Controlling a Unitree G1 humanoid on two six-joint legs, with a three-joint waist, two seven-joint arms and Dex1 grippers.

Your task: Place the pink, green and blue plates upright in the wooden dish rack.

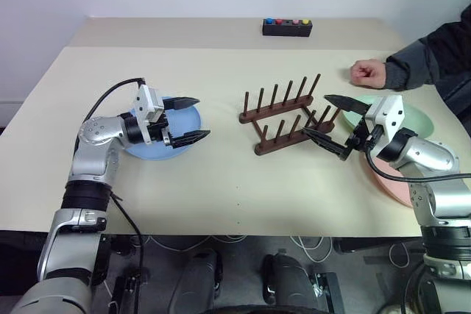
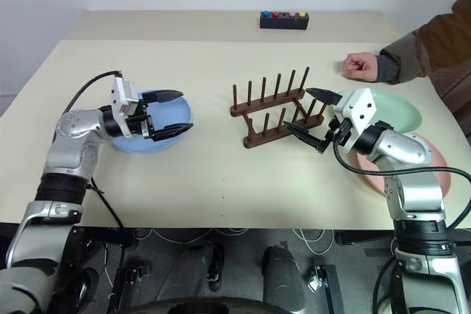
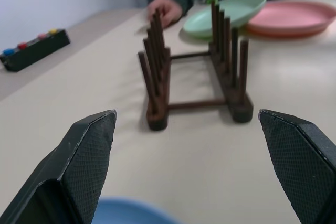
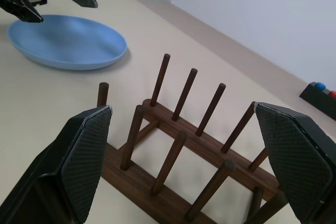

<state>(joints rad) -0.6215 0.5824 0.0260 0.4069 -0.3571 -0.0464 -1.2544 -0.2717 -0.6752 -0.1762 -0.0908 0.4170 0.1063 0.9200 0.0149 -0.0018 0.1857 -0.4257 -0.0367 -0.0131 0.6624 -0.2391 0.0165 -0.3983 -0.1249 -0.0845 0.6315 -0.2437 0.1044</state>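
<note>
Left gripper (image 1: 187, 118): released, empty, over the blue plate (image 1: 163, 141).
Right gripper (image 1: 337, 125): released, empty, just beside the rack (image 1: 283, 114).
Green plate (image 1: 412, 118): flat behind the right arm.
Pink plate (image 2: 434, 154): flat, under the right arm.

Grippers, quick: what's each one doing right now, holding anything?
Left gripper: open, empty, above the blue plate.
Right gripper: open, empty, beside the rack.
</note>
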